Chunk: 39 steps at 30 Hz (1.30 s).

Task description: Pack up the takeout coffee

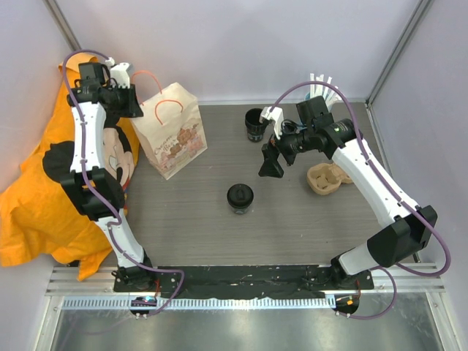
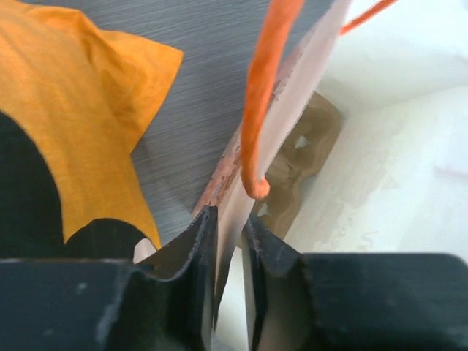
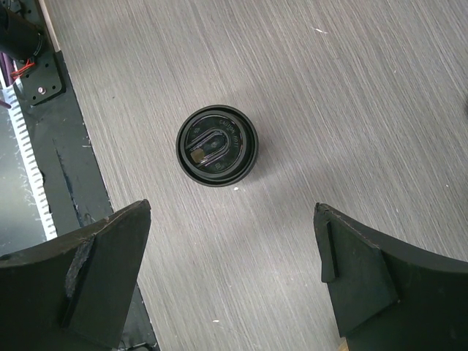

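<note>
One takeout coffee, a small black cup with a lid, stands in the middle of the table; its lid shows from above in the right wrist view. My right gripper hovers open to the cup's right and behind it, and the cup lies beyond the fingertips of my right gripper. A second black cup stands at the back. The paper bag stands upright at the left. My left gripper is at its top edge. My left gripper is shut on the bag's paper wall, beside an orange handle.
A tan pulp cup tray lies at the right under my right arm. White straws stick up at the back right. An orange cloth with a cartoon print is draped at the left, also seen as orange cloth beside the bag.
</note>
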Motion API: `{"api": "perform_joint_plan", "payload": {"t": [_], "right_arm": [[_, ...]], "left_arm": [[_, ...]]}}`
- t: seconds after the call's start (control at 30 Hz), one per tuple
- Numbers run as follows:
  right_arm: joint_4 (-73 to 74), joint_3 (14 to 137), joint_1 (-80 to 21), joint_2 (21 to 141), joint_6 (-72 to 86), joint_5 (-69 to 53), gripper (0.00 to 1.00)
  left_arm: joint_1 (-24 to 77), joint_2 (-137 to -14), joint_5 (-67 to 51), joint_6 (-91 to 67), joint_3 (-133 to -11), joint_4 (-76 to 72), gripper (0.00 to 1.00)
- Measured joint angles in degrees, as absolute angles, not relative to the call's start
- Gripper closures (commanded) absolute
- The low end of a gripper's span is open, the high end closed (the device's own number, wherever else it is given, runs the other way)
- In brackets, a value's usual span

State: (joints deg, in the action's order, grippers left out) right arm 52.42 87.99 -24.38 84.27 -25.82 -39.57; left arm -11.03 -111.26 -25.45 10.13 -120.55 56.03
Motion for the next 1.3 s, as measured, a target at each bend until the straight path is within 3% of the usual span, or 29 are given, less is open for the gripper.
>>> {"api": "perform_joint_plan", "payload": {"t": [0.13, 0.5, 0.9, 1.3], "right_arm": [[52.9, 88.1, -24.4, 84.3, -26.2, -39.5, 0.02], [59.2, 90.5, -28.6, 84.3, -35.0, -35.5, 0.02], [59.9, 87.6, -37.5, 84.2, -41.1, -27.8, 0.14], [50.7, 80.7, -43.8, 85.9, -41.9, -24.9, 0.23]], "left_arm": [[-11.0, -111.2, -28.8, 11.0, -120.5, 56.1, 0.90], [-10.6, -110.8, -37.0, 11.4, -120.5, 58.8, 0.93], [-5.3, -104.8, -42.5, 12.1, -115.5, 60.9, 0.92], [-4.3, -101.7, -44.9, 12.5, -110.4, 63.4, 0.92]]}}
